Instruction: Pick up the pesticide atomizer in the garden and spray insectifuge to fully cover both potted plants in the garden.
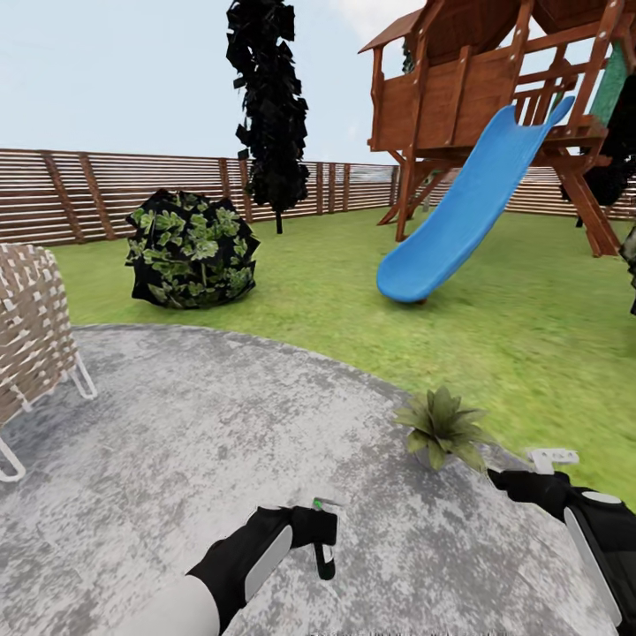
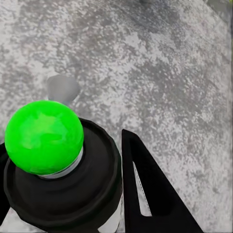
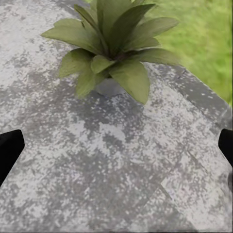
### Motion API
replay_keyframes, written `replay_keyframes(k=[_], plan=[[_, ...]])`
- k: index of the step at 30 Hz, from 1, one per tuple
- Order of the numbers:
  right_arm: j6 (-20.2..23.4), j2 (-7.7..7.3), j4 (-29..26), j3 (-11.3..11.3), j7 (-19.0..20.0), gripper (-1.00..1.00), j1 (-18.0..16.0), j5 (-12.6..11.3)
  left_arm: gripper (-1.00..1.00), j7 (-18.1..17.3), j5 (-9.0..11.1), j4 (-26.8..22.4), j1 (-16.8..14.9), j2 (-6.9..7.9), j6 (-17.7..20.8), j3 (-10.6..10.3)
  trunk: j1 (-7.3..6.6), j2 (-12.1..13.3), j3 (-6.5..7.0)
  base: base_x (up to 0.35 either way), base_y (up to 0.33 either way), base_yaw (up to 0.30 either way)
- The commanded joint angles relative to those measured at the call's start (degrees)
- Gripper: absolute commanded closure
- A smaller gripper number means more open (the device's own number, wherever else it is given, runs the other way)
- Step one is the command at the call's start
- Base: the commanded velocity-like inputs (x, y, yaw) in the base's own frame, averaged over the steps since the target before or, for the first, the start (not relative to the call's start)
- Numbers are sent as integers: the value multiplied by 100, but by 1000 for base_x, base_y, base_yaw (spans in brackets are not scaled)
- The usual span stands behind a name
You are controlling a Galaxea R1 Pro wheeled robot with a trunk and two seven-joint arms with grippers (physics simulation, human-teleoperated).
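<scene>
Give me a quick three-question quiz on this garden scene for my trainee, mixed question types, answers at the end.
1. True or false: the potted plant stands on the lawn.
2. What colour is the slide? A red, B blue, C yellow.
3. Fill in: the ____ wrist view looks onto the plant.

Key: 1 false, it stands on the patio, near its edge. 2 B. 3 right.
</scene>
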Motion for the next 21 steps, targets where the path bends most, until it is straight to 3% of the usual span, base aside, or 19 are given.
replay_keyframes(k=[1,4,6,7,10,12,14,18,19,20,21], plan=[[68,-13,-3,-26,0,-100,-4,-1,100,14,6,64,-2,-16,-129,-7,22,-42,-18,0,0,-298],[779,-76,-13,-276,38,-100,-30,-17,100,201,28,68,-2,-41,-278,-13,88,-162,-72,0,0,-298],[943,-152,-13,-420,104,-100,-34,-40,100,351,43,44,-8,-51,-296,-13,132,-242,-108,0,0,-298],[998,-186,-15,-491,554,-100,-26,-42,100,435,55,-4,-14,-50,-299,-8,154,-282,-126,0,0,-298],[766,-192,-15,-500,768,-100,12,-8,100,443,59,-67,-23,-46,-268,-5,220,-403,-180,0,0,-298],[244,-200,-15,-544,807,-100,56,-2,100,430,64,-95,-36,-43,-254,-2,244,-444,-220,0,0,-298],[-613,-232,-15,-879,1081,-100,437,-1,100,391,72,-124,-48,-41,-235,2,250,-446,-264,0,0,-298],[-2140,-169,-9,-2028,3031,-100,1513,21,100,371,75,-165,-52,-41,-228,4,260,-452,-353,0,0,-298],[-2378,-132,-5,-2179,3293,-100,1734,39,100,368,75,-191,-53,-38,-227,7,260,-452,-353,0,0,-298],[-2806,-19,20,-2355,3536,-100,2072,127,100,366,75,-263,-53,-26,-242,17,260,-452,-353,0,0,-298],[-3998,779,441,-3220,3751,-100,2639,993,100,379,85,-319,-48,-23,-290,26,260,-452,-353,0,0,-298]])
